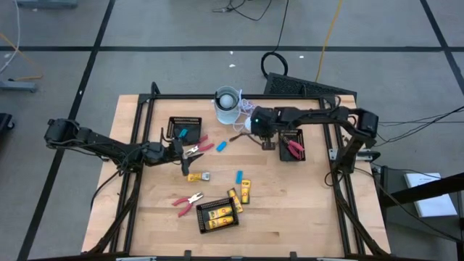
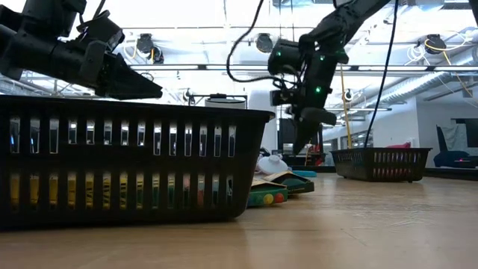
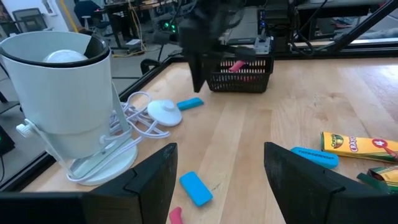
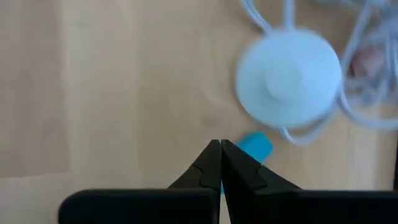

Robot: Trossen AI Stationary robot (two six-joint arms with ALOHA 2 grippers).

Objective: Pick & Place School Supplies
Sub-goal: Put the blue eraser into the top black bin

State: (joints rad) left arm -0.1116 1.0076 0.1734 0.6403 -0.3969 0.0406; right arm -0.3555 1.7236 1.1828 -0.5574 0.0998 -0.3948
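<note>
- Right wrist view shows the right gripper [image 4: 221, 149] with fingers pressed together, empty, above a small light-blue stick [image 4: 255, 146] just beside the white corded disc [image 4: 289, 78].
- High view: that flat blue stick [image 1: 238, 133] lies at the cup's [image 1: 227, 101] five o'clock; its long axis cannot be told.
- Left gripper [image 1: 183, 151] hangs spread apart, empty, near red-handled pliers [image 1: 197, 150].

Left arm reaches in low from the bench's left side, its dark 2-finger tool [image 1: 176, 148] level, fingers [image 3: 148, 180] spread wide apart, nothing between them. Right arm stretches in from the right, wrist bent down, its tool [image 4: 221, 163] pointing at the bench, fingertips pressed together.
</note>
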